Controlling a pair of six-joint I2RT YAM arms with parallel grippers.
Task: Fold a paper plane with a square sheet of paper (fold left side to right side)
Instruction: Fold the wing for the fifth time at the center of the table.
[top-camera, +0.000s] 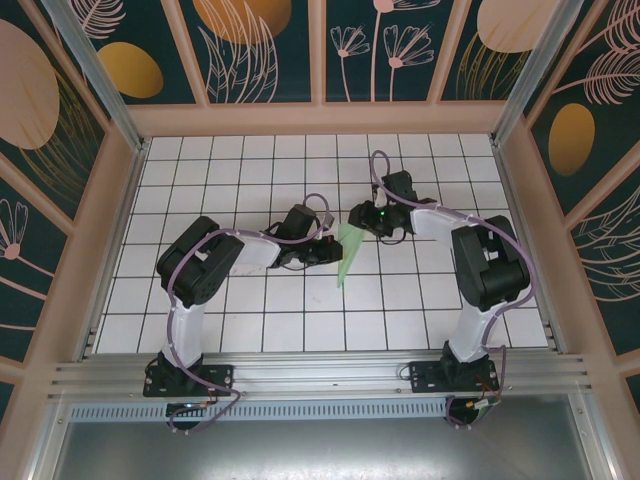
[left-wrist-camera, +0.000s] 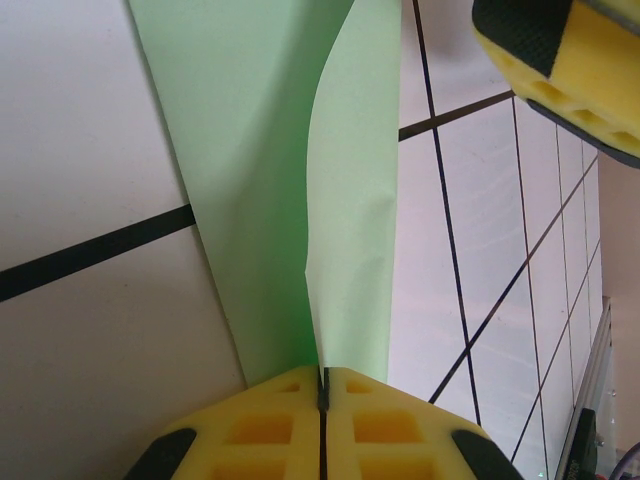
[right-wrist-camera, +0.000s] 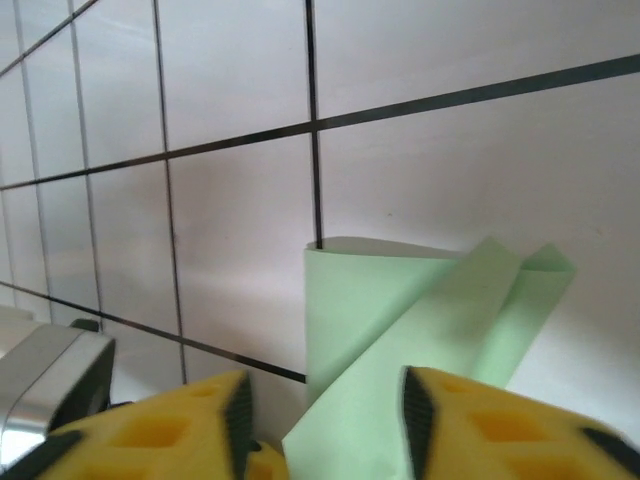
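Could rip or crease crooked if tugged both ways at once: thin paper plane (top-camera: 348, 252) lying on the white tiles (top-camera: 200, 300), right between two grippers; left gripper (left-wrist-camera: 322, 378) pressed tight together, pinching the plane's edge; right gripper (right-wrist-camera: 325, 400) partly spread, green paper in the gap; touching or not, cannot tell.

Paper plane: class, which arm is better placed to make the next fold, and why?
Probably right. The left tool is shut on the paper plane, holding it; the right tool is open at its other end, free to fold.
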